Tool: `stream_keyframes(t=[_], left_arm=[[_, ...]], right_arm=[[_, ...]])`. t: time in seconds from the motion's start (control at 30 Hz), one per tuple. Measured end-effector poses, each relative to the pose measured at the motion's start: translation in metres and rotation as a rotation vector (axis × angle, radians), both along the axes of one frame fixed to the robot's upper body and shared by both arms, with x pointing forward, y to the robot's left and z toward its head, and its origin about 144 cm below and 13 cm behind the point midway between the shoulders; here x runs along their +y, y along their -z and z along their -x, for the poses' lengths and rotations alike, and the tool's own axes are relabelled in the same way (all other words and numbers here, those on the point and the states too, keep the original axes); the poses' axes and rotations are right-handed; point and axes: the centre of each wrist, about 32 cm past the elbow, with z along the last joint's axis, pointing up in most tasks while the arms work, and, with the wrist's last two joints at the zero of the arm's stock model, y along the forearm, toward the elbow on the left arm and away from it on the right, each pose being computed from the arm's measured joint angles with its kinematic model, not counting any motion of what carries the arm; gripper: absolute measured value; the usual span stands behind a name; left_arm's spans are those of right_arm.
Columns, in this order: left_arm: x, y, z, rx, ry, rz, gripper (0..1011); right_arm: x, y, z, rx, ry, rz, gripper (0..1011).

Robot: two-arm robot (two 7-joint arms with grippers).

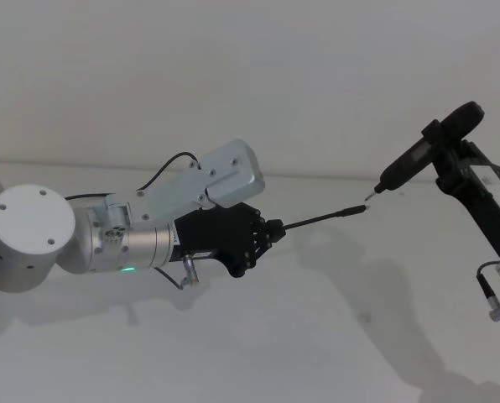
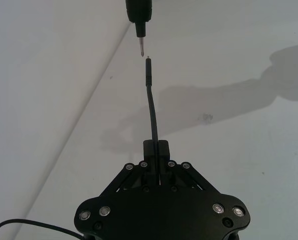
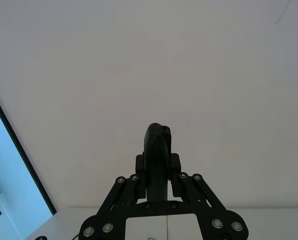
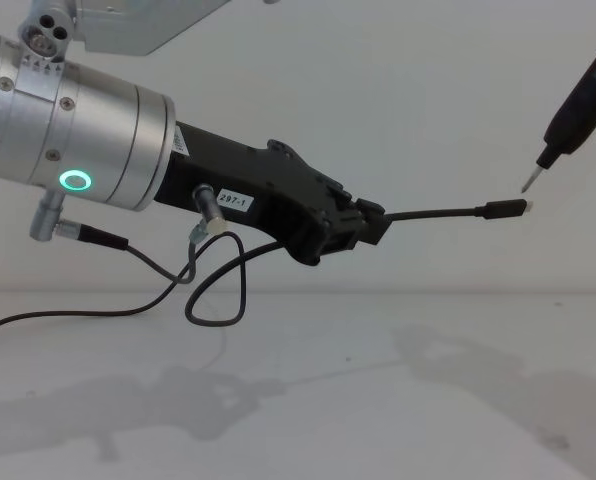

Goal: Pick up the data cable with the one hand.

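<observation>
My left gripper (image 1: pixel 275 228) (image 4: pixel 366 226), black and blocky with a green ring light behind it, is shut on the data cable (image 1: pixel 321 218) (image 4: pixel 438 212). It holds the cable in the air above the table. The cable sticks out forward from the jaws (image 2: pixel 151 105) and ends in a slim black plug (image 4: pixel 505 209) (image 2: pixel 148 72) with a short metal tip. That tip sits just short of the metal point of a slim black tool (image 1: pixel 405 168) (image 4: pixel 583 100) (image 2: pixel 140 30). My right gripper (image 1: pixel 448 153) (image 3: pixel 158 167) is shut on this tool at the right.
A thin dark wire (image 4: pixel 128 245) with a silver elbow connector hangs looped under the left wrist. The white table (image 1: pixel 275 344) lies below both arms, and a plain white wall (image 1: pixel 233 67) stands behind.
</observation>
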Motion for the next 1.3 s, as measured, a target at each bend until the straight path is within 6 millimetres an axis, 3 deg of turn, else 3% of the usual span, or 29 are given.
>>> stream_keyframes(t=[1.3], left_arm=[[0.0,0.0,0.0,0.0,0.0,0.0,42]], right_arm=[[-0.0052,0.0008,0.0023,0.014,-0.005,0.025,268]])
